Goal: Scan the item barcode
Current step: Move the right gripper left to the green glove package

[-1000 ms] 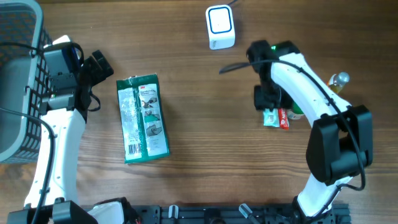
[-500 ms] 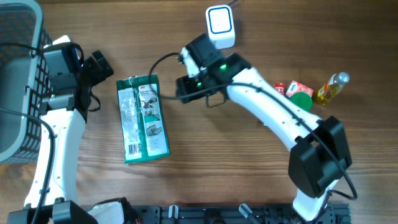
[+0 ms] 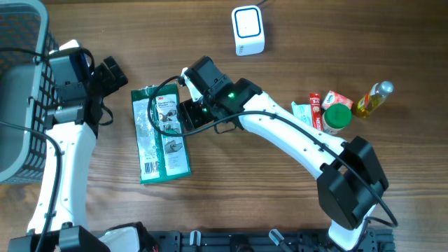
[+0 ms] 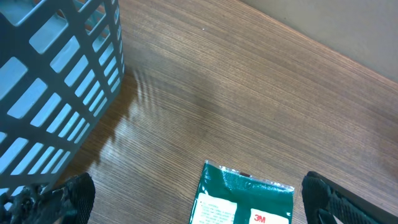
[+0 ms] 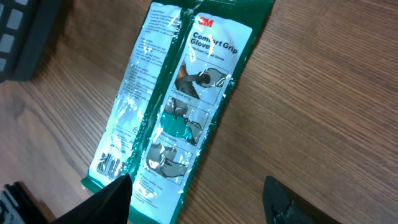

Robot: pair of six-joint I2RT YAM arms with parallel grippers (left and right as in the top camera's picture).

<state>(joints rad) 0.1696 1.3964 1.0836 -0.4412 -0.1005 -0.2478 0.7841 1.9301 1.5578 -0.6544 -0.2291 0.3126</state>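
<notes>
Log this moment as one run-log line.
stage: pre-grasp | right gripper: open, above green glove pack, not gripping | left gripper: open, empty, near basket | pack: lying flat, barcode up

Brown wooden table (image 3: 231,203), grain running left-right. Green glove packet (image 3: 161,155) flat at left-centre, long side near-far, barcode at near end. White scanner (image 3: 248,30) at far centre. Grey mesh basket (image 3: 38,42) at far-left edge. Right side, 5 small things clustered: green-lidded jar (image 3: 338,117), red carton (image 3: 337,99), thin red packet, yellow bottle (image 3: 371,99), pale sachet (image 3: 302,112) just left of jar.
</notes>
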